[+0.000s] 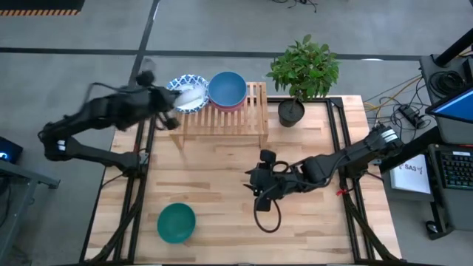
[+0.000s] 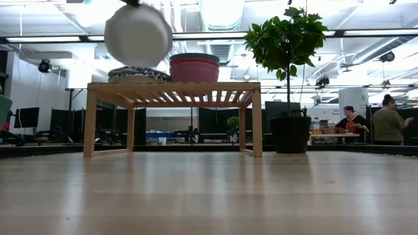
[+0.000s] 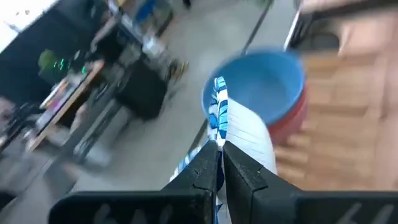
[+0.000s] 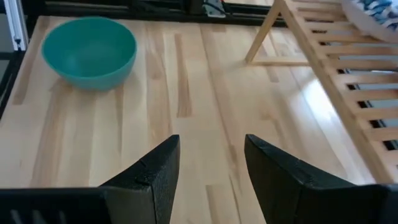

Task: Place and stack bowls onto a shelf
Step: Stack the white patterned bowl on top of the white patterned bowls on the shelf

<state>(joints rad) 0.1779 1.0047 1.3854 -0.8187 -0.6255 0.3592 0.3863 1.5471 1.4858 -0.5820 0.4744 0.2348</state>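
My left gripper (image 1: 174, 103) is shut on a white bowl with a blue patterned rim (image 2: 138, 36), held tilted above a stack of patterned bowls (image 2: 138, 74) on the left end of the light-wood shelf (image 1: 238, 118). Next to that stack a blue bowl (image 1: 227, 88) sits in a red bowl (image 2: 194, 69) on the shelf's slats. A green bowl (image 1: 176, 223) rests on the table near its front left. My right gripper (image 1: 256, 189) is open and empty over the middle of the table, its fingers pointing toward the green bowl (image 4: 90, 50). My left gripper pinches the patterned bowl's rim (image 3: 217, 124) between its two fingers (image 3: 205, 168), one on the inside and one on the white outside wall. The fingers come from the table's left. The bowl is lifted clear and tilted on edge above the stack.
A potted plant in a black pot (image 1: 291, 112) stands at the shelf's right end. A black cable loop (image 1: 267, 219) hangs from my right gripper above the table. People (image 2: 388, 124) stand in the room beyond the table. Bare wood lies between the shelf and the green bowl.
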